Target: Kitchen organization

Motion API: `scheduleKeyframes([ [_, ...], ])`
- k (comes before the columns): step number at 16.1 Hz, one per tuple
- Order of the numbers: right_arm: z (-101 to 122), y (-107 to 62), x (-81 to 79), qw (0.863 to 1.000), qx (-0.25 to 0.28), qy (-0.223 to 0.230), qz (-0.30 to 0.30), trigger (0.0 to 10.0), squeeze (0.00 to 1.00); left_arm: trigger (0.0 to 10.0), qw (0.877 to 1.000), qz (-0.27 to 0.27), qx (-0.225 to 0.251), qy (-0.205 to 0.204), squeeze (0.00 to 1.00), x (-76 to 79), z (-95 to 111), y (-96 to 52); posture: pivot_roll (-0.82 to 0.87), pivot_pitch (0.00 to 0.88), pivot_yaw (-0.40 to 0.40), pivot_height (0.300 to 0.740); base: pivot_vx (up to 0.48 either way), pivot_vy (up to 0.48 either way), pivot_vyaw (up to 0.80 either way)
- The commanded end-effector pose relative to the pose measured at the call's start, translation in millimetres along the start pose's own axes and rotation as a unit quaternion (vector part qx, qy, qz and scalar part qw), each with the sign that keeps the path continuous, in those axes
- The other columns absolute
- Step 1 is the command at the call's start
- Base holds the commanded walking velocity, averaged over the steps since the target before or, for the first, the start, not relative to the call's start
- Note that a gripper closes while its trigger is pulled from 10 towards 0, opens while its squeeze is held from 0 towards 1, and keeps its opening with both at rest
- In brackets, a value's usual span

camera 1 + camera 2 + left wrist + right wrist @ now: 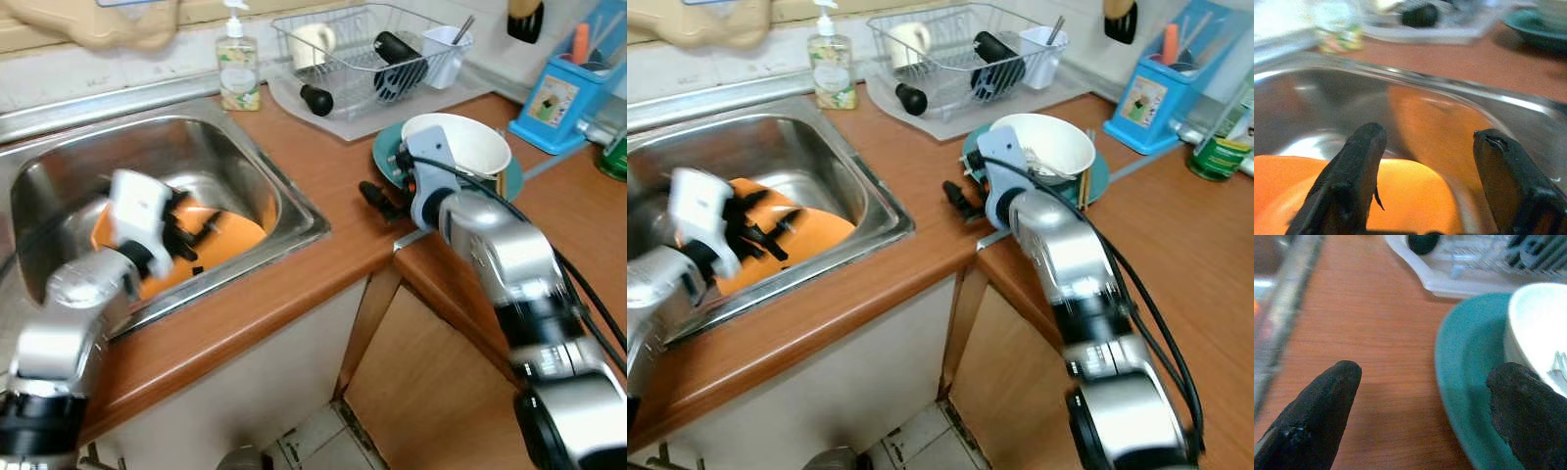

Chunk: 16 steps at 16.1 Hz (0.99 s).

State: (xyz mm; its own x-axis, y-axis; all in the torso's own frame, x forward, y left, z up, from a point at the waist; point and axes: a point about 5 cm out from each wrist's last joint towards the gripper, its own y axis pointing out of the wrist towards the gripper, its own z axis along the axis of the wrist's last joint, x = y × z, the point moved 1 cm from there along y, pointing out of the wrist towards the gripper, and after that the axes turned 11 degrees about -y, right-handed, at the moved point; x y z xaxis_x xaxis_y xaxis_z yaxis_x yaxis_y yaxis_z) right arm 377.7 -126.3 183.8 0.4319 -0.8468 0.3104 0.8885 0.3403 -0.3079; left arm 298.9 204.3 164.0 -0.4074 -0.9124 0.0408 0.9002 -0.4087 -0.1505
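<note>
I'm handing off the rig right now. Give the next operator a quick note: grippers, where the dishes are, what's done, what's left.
Left gripper: open, empty, above the sink, well over the orange plate lying on the basin floor.
Right gripper: open, empty, low over the wooden counter, with one finger over the rim of the teal plate.
The white bowl sits on the teal plate with a utensil inside it.
The dish rack, behind it, already holds a mug and dark items.
Done: nothing grasped yet.
Left: probably lift out the orange plate, then clear the bowl and teal plate.
</note>
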Motion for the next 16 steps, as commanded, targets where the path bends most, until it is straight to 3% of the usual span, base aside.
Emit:
scheduleKeyframes([
  [1, 2, 4.5, 4.0, 1.000, 0.003, 0.001, -0.012, 10.0, 0.00, 10.0, 1.000, -0.021, -0.002, 0.013, 0.98, 6.9, 3, -0.7, 0.02, 0.000, 0.019, 0.740, 0.000, 0.000, 0.00],
  [2, 2, 8.0, 5.1, 1.000, 0.001, 0.020, -0.015, 10.0, 0.00, 10.0, 0.999, -0.031, -0.005, 0.011, 0.37, 9.9, 2, -1.3, 0.02, 0.000, 0.019, 0.740, 0.000, 0.000, 0.00],
  [3, 3, 12.5, 7.4, 0.999, -0.006, 0.027, -0.015, 10.0, 0.00, 10.0, 0.998, -0.058, -0.008, 0.010, 0.13, 17.4, 1, -3.3, 0.02, 0.000, 0.015, 0.740, 0.000, 0.000, 0.00],
  [4, 4, 16.9, 8.0, 0.999, -0.010, 0.034, -0.007, 10.0, 0.00, 10.0, 0.997, -0.079, -0.012, 0.011, 0.00, 23.1, -1, -4.9, 0.02, 0.000, 0.016, 0.740, 0.000, 0.000, 0.00],
  [10, -1, 32.8, -0.2, 0.997, -0.058, 0.041, 0.041, 10.0, 0.00, 10.0, 0.993, -0.113, -0.025, 0.012, 0.00, 33.4, -5, -7.9, 0.03, 0.000, 0.015, 0.740, 0.000, 0.000, 0.00],
  [12, -4, 34.9, -9.9, 0.994, -0.076, 0.039, 0.073, 10.0, 0.00, 10.0, 0.991, -0.131, -0.025, 0.002, 0.00, 38.0, -4, -11.0, 0.03, 0.000, 0.011, 0.740, 0.000, 0.000, 0.00],
  [16, 7, 36.8, -34.8, 0.986, -0.060, 0.036, 0.151, 10.0, 0.00, 10.0, 0.992, -0.127, -0.018, -0.004, 0.00, 36.5, -3, -11.3, 0.03, 0.000, 0.015, 0.740, 0.000, 0.000, 0.00],
])
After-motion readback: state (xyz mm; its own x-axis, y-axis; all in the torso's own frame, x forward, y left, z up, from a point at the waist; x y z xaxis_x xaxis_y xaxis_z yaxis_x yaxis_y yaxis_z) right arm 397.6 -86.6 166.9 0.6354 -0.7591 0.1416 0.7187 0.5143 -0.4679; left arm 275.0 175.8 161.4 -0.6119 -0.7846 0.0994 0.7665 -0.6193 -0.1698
